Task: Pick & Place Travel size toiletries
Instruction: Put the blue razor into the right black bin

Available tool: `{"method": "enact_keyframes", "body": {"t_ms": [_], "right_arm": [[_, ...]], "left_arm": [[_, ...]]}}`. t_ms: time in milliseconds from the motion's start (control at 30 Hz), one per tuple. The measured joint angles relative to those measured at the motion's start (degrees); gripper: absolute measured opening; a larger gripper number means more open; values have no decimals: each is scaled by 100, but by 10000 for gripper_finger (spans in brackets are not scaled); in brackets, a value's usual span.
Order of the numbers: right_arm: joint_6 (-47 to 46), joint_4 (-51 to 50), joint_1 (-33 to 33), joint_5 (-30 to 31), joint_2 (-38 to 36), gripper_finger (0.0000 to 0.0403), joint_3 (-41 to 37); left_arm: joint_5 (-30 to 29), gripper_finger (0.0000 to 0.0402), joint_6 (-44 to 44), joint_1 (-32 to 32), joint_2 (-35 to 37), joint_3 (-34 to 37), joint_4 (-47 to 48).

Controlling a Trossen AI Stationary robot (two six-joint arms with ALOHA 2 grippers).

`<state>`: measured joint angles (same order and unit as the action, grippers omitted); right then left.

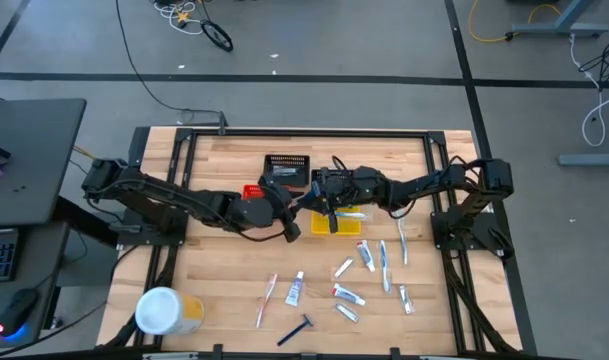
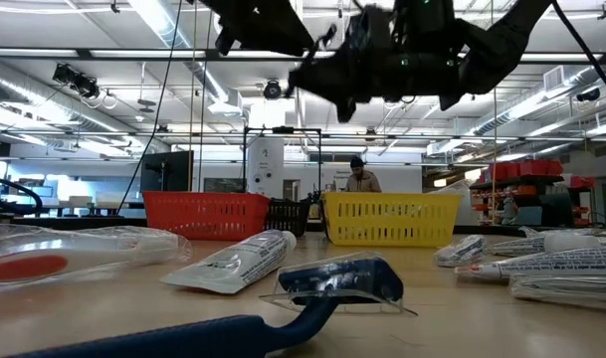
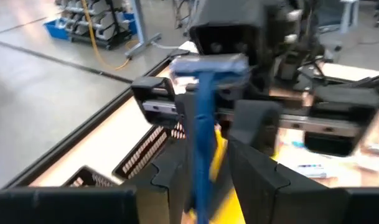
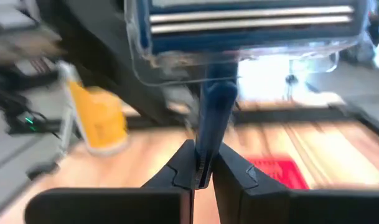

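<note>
Both arms meet above the middle of the wooden surface (image 1: 214, 270), just left of the yellow basket (image 1: 336, 222).

Right hand (image 4: 201, 177): fingers pinched tight on the handle of a dark blue razor (image 4: 239, 43). In the right wrist view the razor head, under a clear cap, stands just past the fingertips.

Left hand (image 3: 205, 180): fingers parted, one on each side of the same razor's (image 3: 205, 112) handle. A gap shows on at least one side; contact cannot be confirmed from these views. In the high view the left hand (image 1: 289, 222) sits just beside the right hand (image 1: 331, 212), with the razor (image 1: 332, 214) between them.

Baskets: a red basket (image 1: 252, 190) is partly hidden under the left arm, and a black basket (image 1: 287, 168) lies behind, toward the far edge.

Remaining toiletries lie loose on the near half of the surface: white tubes (image 1: 296, 289), toothbrushes (image 1: 384, 262) and a second blue razor (image 1: 296, 330) near the front edge. That second razor (image 2: 312, 298) fills the foreground of the low view, beside a tube (image 2: 238, 264).

A white and yellow canister (image 1: 167, 310) lies at the near left corner.

A person (image 2: 359, 179) stands in the room behind the surface.
</note>
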<state>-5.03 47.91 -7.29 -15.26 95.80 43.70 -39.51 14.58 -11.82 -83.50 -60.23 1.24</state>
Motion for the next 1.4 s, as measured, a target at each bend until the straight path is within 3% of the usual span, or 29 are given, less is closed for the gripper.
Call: {"method": "enact_keyframes", "body": {"t_ms": [133, 200, 333, 433, 567, 667, 1067, 1200, 1400], "right_arm": [[143, -1257, -274, 337, -378, 34, -4], [529, -2133, -357, 997, -730, 33, -4], [1451, -4125, -435, 2896, -1419, 33, -4], [1608, -5111, -591, 3529, -1728, 33, -4], [1923, -5655, -891, 3130, -1667, 33, -4], [2328, -5961, -1050, 3229, -1485, 33, 29], [2438, -8866, -1091, 3144, -43, 33, 1886], [2423, -8989, -1064, 3311, 397, 39, 2304], [2442, -8951, -1064, 3321, 631, 84, 2437]], "left_arm": [[-154, 136, 339, -1, 0, 0, 296], [-175, 139, 427, -1, 0, 0, 425], [-181, 138, 433, -1, 0, 0, 504], [-181, 135, 431, -3, 0, 0, 498], [-185, 135, 456, -1, 0, 0, 494], [-185, 134, 579, -1, 0, 0, 492], [-188, 133, 514, -3, 0, 0, 491], [-185, 133, 514, -3, 0, 0, 493], [-151, 133, 512, -5, 0, 0, 518]]}}
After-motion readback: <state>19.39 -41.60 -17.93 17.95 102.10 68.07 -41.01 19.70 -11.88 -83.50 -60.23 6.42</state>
